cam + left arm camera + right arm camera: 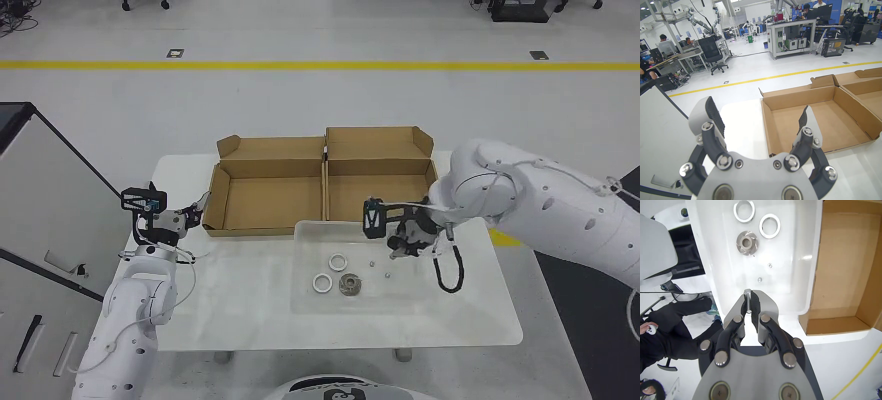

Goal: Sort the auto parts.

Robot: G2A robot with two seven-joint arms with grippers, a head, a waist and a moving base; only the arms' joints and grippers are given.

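The work area is a pale workshop floor crossed by a yellow line (300, 65). The left wrist view adds desks, office chairs (714, 55) and an equipment rack (791, 37) beyond that line. A white table (250, 300) carries two open cardboard boxes side by side at its far edge, the left box (270, 200) and the right box (380, 190), their adjoining walls touching. A white tray (420, 290) sits just in front of them, mostly before the right box. The right gripper (750, 294) hangs over the tray, its pads pinched on a threaded bolt (748, 300) whose hex head projects past the fingertips; the right wrist view resolves the thread, which the top view does not. The left gripper (758, 103) is at the table's left side beside the left box, fingers spread wide with nothing between them. On the tray floor lie a flanged metal hub (747, 243), two white rings (744, 210) (769, 226) near it, and two small nuts (769, 265) (759, 279) between the hub and the right gripper, all apart from one another.
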